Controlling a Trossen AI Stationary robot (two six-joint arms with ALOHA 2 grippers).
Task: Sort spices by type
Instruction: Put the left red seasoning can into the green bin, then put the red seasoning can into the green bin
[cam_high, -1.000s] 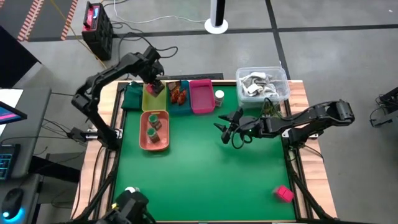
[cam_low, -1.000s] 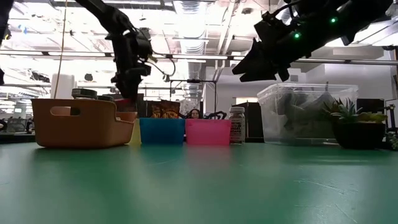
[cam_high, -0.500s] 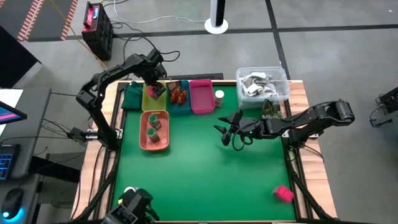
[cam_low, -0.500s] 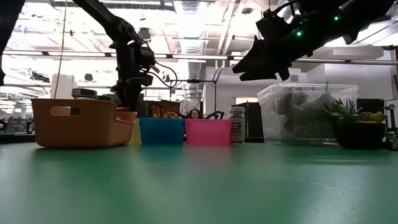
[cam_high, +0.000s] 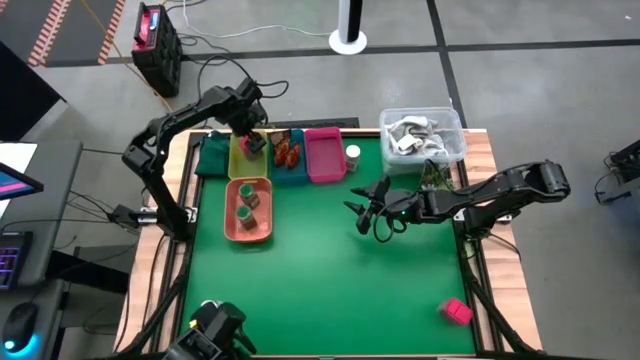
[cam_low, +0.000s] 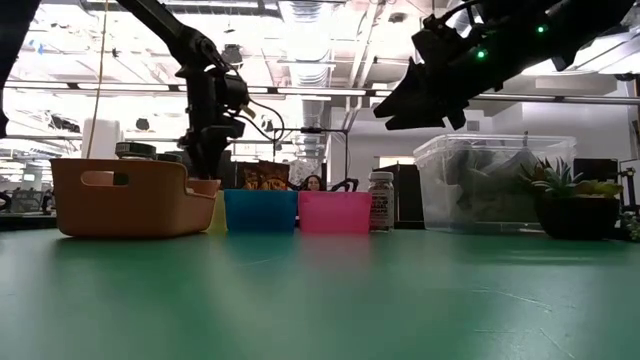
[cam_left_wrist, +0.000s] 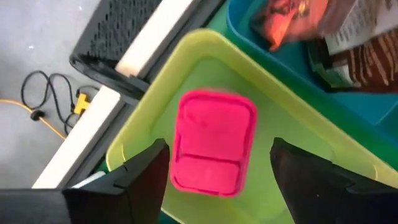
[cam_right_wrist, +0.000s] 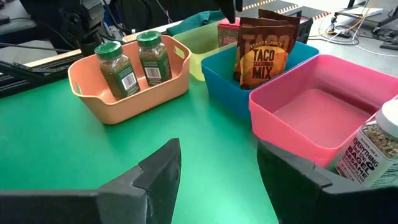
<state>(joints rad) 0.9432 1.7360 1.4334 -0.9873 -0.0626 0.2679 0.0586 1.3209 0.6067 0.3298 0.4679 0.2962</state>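
**Pink box lies in the yellow-green tray**

The left gripper (cam_left_wrist: 214, 171) hovers with fingers released above a glossy pink cube box (cam_left_wrist: 213, 141) lying in the smooth yellow-green tray (cam_left_wrist: 298, 124). Crinkly packets (cam_right_wrist: 260, 61) stand in the blue tray (cam_right_wrist: 230, 93). The right gripper (cam_right_wrist: 217, 165), fingers spread, waits over the green desk (cam_high: 340, 260).

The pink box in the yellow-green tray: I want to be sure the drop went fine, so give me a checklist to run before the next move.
1. Pink box lies inside the yellow-green tray: ok.
2. Left hand open, fingers apart from the box: ok.
3. Right hand empty and open above the green table: ok.
4. Second pink box sorted: not ok, it sits alone near the table's front right corner.
5. White-lidded jar sorted: not ok, it stands outside the pink tray.
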